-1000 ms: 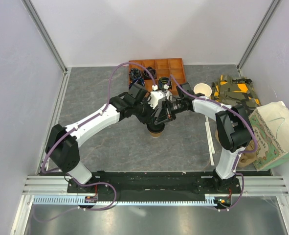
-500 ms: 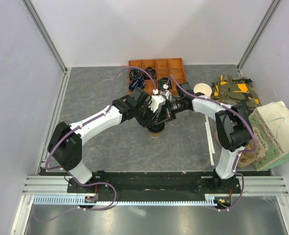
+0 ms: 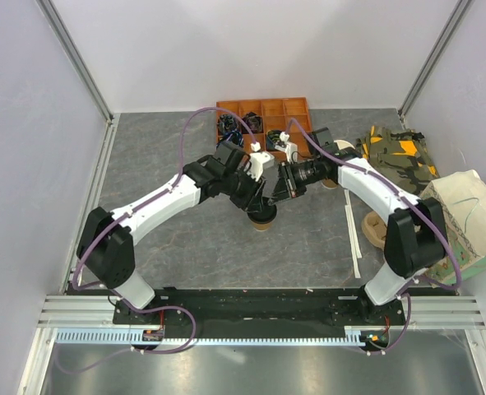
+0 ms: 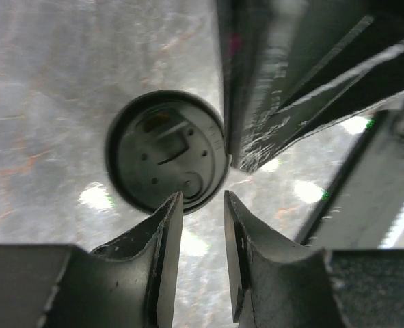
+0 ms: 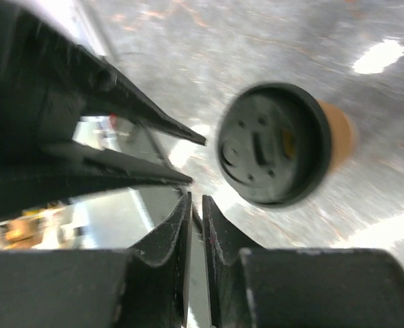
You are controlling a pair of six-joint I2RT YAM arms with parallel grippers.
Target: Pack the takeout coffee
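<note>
Left fingers stand a little apart, with a clear gap of grey counter showing between them and nothing in it. Just past their tips, seen from above, is the takeout coffee. Its round black lid is on, and the tip of the left-hand finger overlaps the lid's near rim in that view. I cannot tell whether the two touch.

Right fingers are drawn close, with only a thin slit of light between them, and they hold nothing. The coffee is off to one side of them, its tan wall showing behind the lid.

From above, both arms meet over the cup, which stands upright near the middle of the counter. Behind them, against the back wall, sits an orange compartment tray. A camouflage cloth and a paper bag lie at the right edge.
</note>
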